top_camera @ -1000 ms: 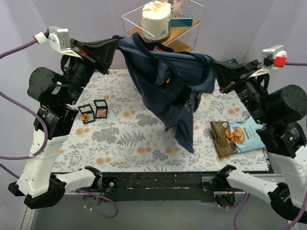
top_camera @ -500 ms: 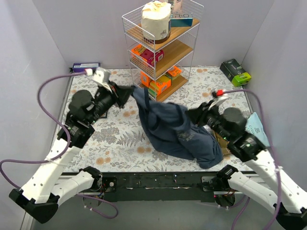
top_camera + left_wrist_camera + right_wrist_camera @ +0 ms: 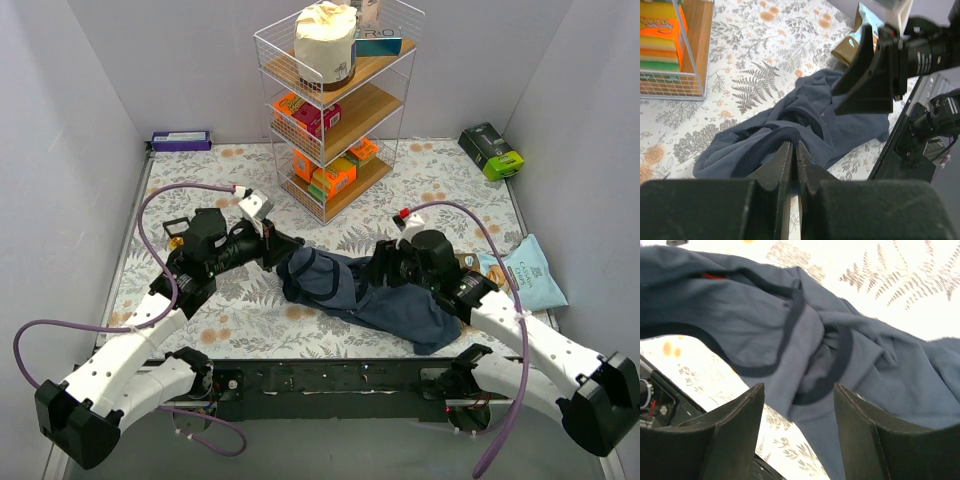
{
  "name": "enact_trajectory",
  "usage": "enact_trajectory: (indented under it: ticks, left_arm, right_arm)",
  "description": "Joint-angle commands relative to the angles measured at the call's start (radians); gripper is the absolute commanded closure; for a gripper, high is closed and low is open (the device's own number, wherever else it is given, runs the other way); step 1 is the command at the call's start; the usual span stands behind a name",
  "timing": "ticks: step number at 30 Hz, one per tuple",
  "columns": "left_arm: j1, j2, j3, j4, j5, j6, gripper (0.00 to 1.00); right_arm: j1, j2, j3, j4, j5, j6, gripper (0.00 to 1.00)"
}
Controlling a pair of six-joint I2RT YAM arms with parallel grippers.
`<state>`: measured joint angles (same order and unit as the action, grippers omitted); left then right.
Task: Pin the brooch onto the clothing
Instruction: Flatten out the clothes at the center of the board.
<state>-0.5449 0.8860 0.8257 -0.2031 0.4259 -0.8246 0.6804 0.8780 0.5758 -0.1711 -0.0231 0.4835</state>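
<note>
lying crumpled near the table's centre was the clothing (image 3: 400, 305). left gripper (image 3: 285, 254), at its 9 o'clock end, clenched a dark-trimmed fold. right gripper (image 3: 383, 268) hung over it, jaws spread wide, grasping nothing. rack (image 3: 335, 120) stood at 12 o'clock.

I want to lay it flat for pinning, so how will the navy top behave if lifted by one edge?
Probably floppy: the clothing lies crumpled in soft folds on the table. Lifted by the edge that the left gripper pinches, it would likely hang and bunch, not spread.
</note>
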Motion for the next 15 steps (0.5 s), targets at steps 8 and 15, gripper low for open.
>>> enact_trajectory:
  ticks: [8, 15]
  left_arm:
    - [0.008, -0.007, -0.131, 0.065, 0.033, 0.067, 1.0]
    - [0.007, -0.028, -0.14, 0.056, -0.004, 0.067, 1.0]
  right_arm:
    - [-0.005, 0.363, 0.237, 0.217, -0.138, -0.099, 0.36]
    - [-0.007, 0.568, 0.265, 0.311, -0.182, -0.051, 0.46]
